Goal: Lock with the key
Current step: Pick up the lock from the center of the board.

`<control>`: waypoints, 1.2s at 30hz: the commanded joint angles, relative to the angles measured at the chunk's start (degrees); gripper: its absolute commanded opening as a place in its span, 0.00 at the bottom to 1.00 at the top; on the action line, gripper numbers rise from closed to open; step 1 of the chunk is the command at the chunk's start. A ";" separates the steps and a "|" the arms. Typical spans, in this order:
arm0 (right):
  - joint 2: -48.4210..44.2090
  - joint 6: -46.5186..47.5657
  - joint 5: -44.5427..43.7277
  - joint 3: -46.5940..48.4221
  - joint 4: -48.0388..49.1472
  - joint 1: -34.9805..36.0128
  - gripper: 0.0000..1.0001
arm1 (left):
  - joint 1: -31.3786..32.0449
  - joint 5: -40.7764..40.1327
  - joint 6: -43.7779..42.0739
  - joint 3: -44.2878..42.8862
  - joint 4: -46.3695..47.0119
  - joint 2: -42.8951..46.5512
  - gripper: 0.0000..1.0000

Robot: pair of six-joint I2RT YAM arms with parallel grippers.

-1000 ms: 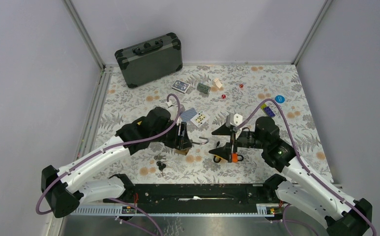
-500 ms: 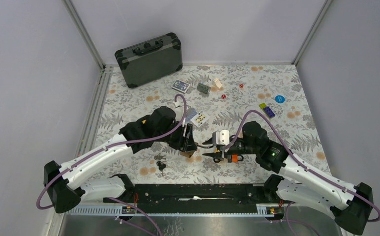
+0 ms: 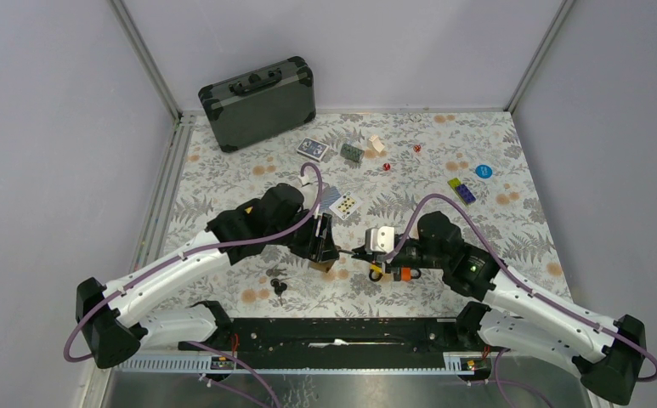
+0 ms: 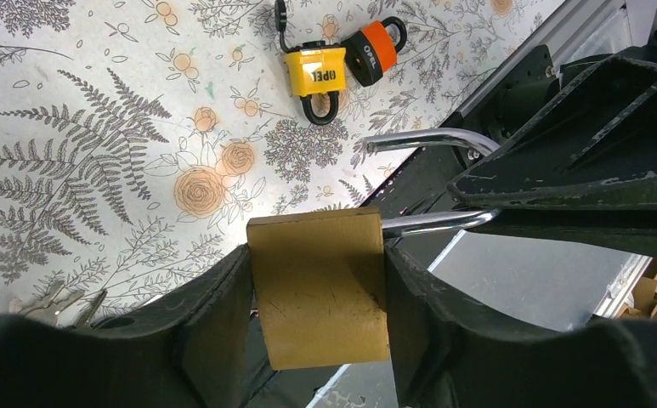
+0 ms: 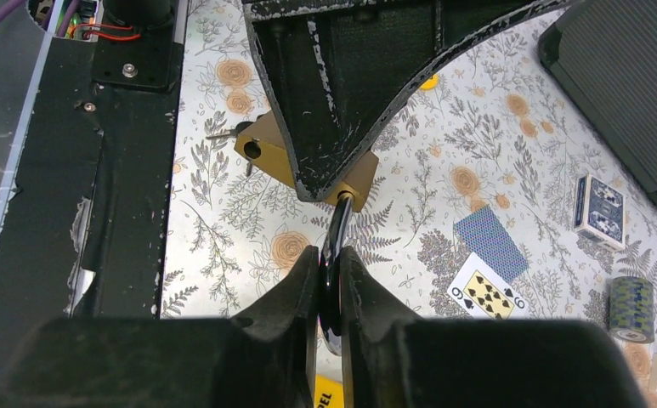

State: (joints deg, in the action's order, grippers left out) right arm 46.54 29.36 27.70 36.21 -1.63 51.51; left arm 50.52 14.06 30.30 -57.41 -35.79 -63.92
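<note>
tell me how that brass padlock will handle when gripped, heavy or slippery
Probably heavy for its size: the brass padlock looks like solid metal. Likely stiff, though its open shackle may swivel where the right hand pinches it. Flat sides should sit securely in the left hand.

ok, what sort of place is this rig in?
Probably a lab test cell: bare grey enclosure walls, patterned table scattered with props (cards, spare padlocks), two arms holding a brass padlock.

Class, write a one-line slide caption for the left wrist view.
Left claw grips a brass padlock; right claw pinches its open shackle.
</note>
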 commanded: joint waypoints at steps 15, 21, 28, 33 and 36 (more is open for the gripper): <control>-1.42 -9.96 -7.31 2.70 6.51 0.00 0.00 | 0.23 3.93 -0.68 -3.37 6.07 3.31 0.59; -4.09 -15.78 -8.98 1.23 12.85 0.05 0.00 | 0.27 6.10 -1.39 -3.67 7.10 6.17 0.77; -5.07 -21.26 -8.78 1.33 15.09 0.00 0.00 | 0.21 6.43 -3.62 -3.57 7.34 11.74 0.79; -7.75 -26.94 -6.53 1.61 18.04 0.04 0.00 | 0.20 6.56 -7.64 0.40 12.32 18.35 0.78; -9.21 -32.30 -4.94 1.56 21.73 0.00 0.00 | 0.28 6.11 -8.75 2.91 16.03 22.13 0.77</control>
State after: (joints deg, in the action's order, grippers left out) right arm 40.84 5.21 19.66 36.01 4.91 51.37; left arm 50.57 19.25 25.04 -57.10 -28.03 -46.15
